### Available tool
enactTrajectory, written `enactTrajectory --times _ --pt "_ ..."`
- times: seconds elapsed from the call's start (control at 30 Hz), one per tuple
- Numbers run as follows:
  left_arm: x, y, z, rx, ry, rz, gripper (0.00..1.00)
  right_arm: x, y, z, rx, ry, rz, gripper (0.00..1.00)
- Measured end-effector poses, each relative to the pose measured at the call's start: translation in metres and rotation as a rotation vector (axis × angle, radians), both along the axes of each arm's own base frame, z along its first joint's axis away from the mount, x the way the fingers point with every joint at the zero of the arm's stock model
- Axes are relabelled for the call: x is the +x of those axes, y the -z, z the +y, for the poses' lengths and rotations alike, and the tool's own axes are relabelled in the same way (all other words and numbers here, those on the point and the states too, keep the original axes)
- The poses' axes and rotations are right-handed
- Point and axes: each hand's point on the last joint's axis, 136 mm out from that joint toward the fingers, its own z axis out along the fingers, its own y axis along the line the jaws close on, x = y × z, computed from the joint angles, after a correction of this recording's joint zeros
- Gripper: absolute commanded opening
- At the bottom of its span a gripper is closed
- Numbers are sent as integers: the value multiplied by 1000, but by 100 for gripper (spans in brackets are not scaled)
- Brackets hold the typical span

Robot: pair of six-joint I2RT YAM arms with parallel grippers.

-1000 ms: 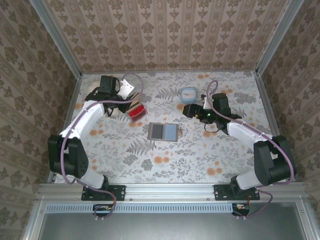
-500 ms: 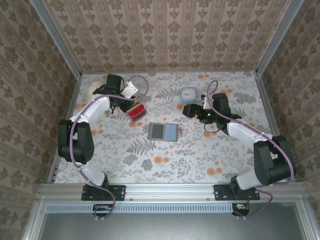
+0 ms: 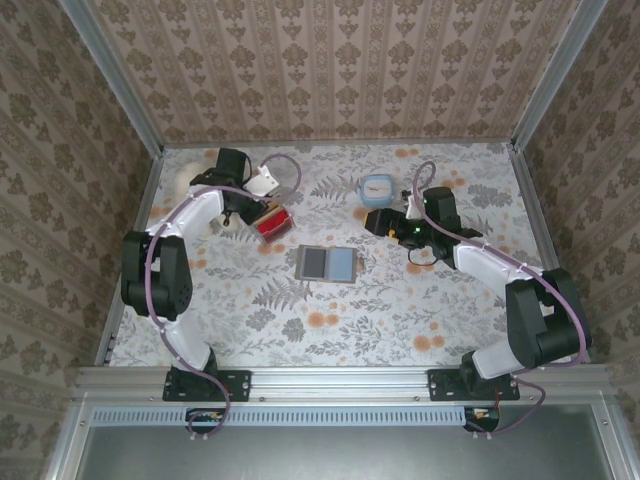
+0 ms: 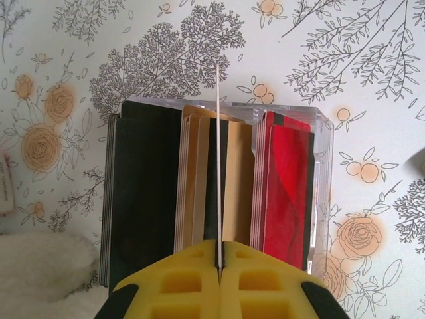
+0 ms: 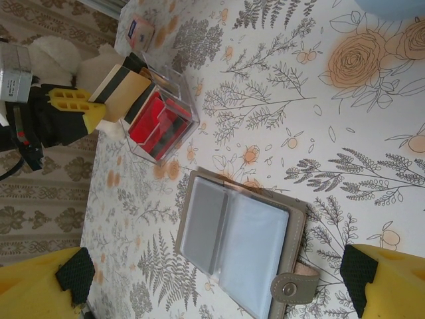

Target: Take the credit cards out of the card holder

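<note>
The left gripper [image 4: 219, 260] is squeezing its yellow jaws tight together on a thin card [image 4: 218, 146]. We are looking at this card from its edge, so it is showing as one thin white line, and I cannot tell its colour. The card is standing up straight over a clear box [image 4: 323, 166]. The box is sitting on the flowery surface [image 4: 372, 53] at the far left. It is holding rows of cards on their edges: black cards [image 4: 143, 193] on the left, tan cards [image 4: 237, 179] in the middle and red cards [image 4: 289, 186] on the right. The held card is lining up with the tan ones. I cannot tell if its far end is already inside the box.

The right gripper [image 3: 378, 222] is holding its jaws wide apart. They are not holding or touching anything. In the right wrist view its yellow fingers [image 5: 392, 282] are sitting at the two bottom corners, with the card holder [image 5: 239, 249] lying on the surface between them and lower down.

The card holder is lying open and flat in the middle of the surface, well apart from both grippers. Its grey-blue pockets are facing up, and its little tab with a round snap is sticking out on one side. I cannot tell if any cards are sitting in the pockets.

A light blue round thing [image 3: 377, 187] is sitting near the right gripper, on its far side.
</note>
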Motion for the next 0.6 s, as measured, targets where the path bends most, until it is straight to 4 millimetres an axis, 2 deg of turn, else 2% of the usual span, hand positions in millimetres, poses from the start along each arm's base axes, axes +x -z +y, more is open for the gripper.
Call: enactTrajectory --times 0.1,0.2,0.27,0.33,0.6 --pt "3 0 1 12 3 -8 3 0 1 0 -1 0 3 98" --pt "4 4 2 24 12 -3 15 0 1 0 1 -3 4 98" --pt "4 7 3 32 12 0 29 -1 1 1 4 -6 4 98" --pt "5 9 4 44 11 1 35 -1 1 1 6 -9 5 98" --pt "11 10 13 92 -21 -21 40 -2 0 2 12 -14 9 98"
